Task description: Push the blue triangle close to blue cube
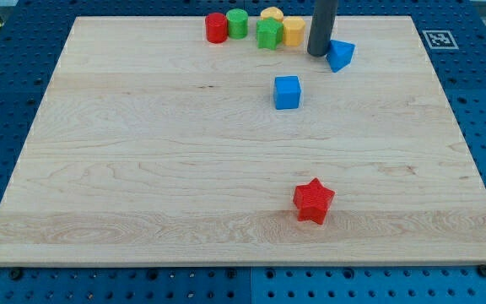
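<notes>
The blue triangle point(341, 55) lies near the view's top, right of centre. The blue cube point(287, 92) sits below and to the left of it, a short gap apart. My tip point(316, 54) stands on the board right against the triangle's left side, above and to the right of the cube. The rod rises out of the view's top.
A red cylinder point(216, 27), a green cylinder point(237, 23), a green block point(268, 34) and two yellow blocks point(292, 30) cluster along the top edge, left of my tip. A red star point(313, 201) lies near the view's bottom. The wooden board point(142, 169) rests on a blue perforated table.
</notes>
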Available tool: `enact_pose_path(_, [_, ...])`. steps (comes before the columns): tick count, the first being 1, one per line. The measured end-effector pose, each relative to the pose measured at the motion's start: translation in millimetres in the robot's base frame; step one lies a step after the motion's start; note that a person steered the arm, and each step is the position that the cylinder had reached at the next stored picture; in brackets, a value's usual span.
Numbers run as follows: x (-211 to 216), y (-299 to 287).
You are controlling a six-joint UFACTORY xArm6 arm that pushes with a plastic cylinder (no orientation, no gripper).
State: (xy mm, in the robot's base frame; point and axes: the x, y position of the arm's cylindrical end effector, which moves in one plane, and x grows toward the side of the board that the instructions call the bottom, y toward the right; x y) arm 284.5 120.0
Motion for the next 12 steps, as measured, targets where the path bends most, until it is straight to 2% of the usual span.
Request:
enact_pose_path(2, [0.9, 1.8])
enact_pose_path(4, [-17.6, 3.0])
enact_pose_path(5, [-17.6, 28.7])
enact_pose_path(7, [7.7, 42.8])
enact_pose_path(10, [25.8, 37.9])
enact_pose_path(12, [25.8, 57.5])
